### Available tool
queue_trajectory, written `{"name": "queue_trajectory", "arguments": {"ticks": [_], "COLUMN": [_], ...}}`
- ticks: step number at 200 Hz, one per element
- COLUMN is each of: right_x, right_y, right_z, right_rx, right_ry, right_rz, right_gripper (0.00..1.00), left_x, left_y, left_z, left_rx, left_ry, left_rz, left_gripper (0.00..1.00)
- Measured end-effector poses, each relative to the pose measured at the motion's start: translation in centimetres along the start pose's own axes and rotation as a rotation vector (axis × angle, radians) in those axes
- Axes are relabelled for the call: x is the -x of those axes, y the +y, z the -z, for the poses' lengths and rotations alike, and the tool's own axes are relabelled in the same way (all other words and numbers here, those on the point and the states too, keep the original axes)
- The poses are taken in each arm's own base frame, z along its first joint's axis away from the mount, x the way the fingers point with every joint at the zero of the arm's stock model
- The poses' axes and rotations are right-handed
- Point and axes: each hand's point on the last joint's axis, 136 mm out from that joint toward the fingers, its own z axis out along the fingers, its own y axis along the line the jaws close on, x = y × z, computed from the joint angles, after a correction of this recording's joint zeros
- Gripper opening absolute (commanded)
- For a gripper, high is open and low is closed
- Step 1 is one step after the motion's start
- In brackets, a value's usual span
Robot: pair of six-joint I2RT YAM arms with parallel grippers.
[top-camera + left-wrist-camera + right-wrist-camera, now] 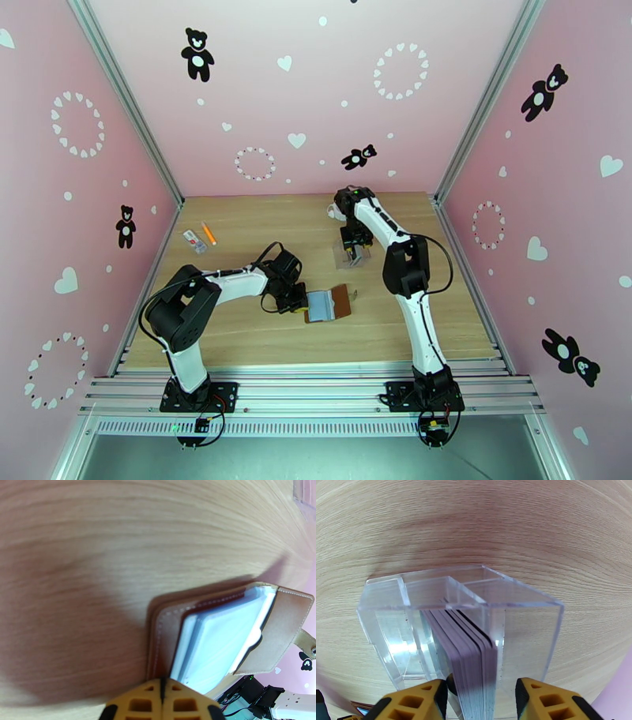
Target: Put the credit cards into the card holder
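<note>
Left gripper is apparently clenching the brown leather card holder. Right gripper, released, is straddling upright grey credit cards.

The left gripper hides part of the card holder; the credit cards are cut off below.

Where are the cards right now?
The credit cards stand on edge in the clear box, between the right gripper's open fingers, beyond the card holder.

Place: a robot test cell in a lab
Walls: pink panels printed with bears and hearts, closing three sides
Frame: aluminium rails carrying two bolted arm bases
Floor: wooden table
</note>
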Motion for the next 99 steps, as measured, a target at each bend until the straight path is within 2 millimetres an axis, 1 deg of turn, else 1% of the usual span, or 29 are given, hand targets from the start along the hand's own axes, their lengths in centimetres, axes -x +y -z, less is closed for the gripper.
{"name": "queue_trajectory", "arguments": {"ticks": [38, 99], "right_x": [-0.1, -0.1], "right_y": [-0.1, -1.5], "right_z": [-0.2, -0.2], "right_rx": [-0.007, -0.073], "right_ry": [0.006, 0.002], "right_rz": [0.001, 0.001], "right_gripper": [0.51, 0.49], "left_x": [0.0, 0.0], "left_y": [0.0, 0.0], "left_z": [0.0, 0.0], "left_rx": [0.002, 0.007], "left_ry": [-0.002, -0.005], "left_rz": [-0.001, -0.004], "left_gripper": [0.0, 0.0]}}
